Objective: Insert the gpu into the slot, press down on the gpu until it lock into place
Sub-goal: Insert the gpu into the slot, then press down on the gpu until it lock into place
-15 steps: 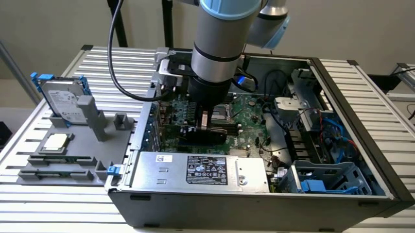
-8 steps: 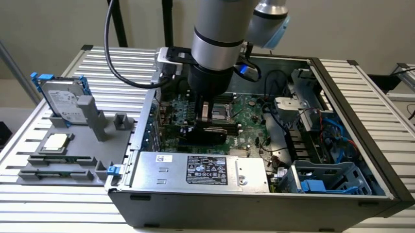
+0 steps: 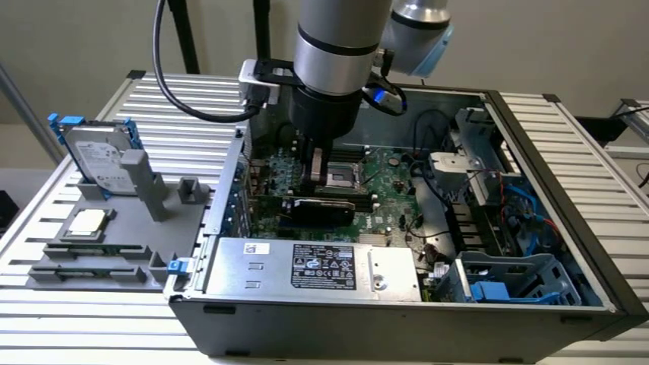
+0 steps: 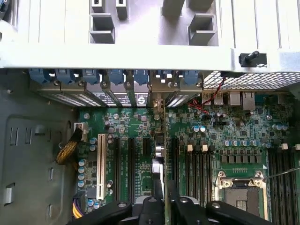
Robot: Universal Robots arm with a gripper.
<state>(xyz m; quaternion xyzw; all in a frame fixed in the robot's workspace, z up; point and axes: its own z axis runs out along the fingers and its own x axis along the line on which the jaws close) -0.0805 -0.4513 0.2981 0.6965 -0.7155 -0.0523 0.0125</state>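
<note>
Black gpu stands edge-down (perhaps seated); long axis horizontal

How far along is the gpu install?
Done: the gpu stands upright on the motherboard inside the case, and looks edge-on in the wrist view. In hand: the end effector is directly over the card's upper edge, at or near contact. Left: full seating and lock can't be confirmed, because the slot is hidden under the card.
</note>
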